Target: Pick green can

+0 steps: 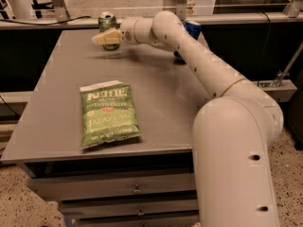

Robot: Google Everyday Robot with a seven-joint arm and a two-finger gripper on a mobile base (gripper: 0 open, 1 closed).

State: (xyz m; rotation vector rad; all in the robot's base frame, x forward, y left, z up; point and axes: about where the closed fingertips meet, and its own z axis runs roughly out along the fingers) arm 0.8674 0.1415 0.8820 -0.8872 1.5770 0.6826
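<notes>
The green can (107,23), with a silver top, stands upright at the far left of the grey table (161,108). My gripper (106,37) is at the can, reaching in from the right, and its cream tip crosses in front of the can's middle. The can's top shows above the gripper and its base below. The can rests on the table. My white arm (199,65) stretches from the lower right across the table to it.
A flat green jalapeno chip bag (109,113) lies at the front left of the table. A dark blue can (192,29) stands at the far edge, partly hidden behind my arm. Drawers (137,189) sit under the table. A rail runs behind the table.
</notes>
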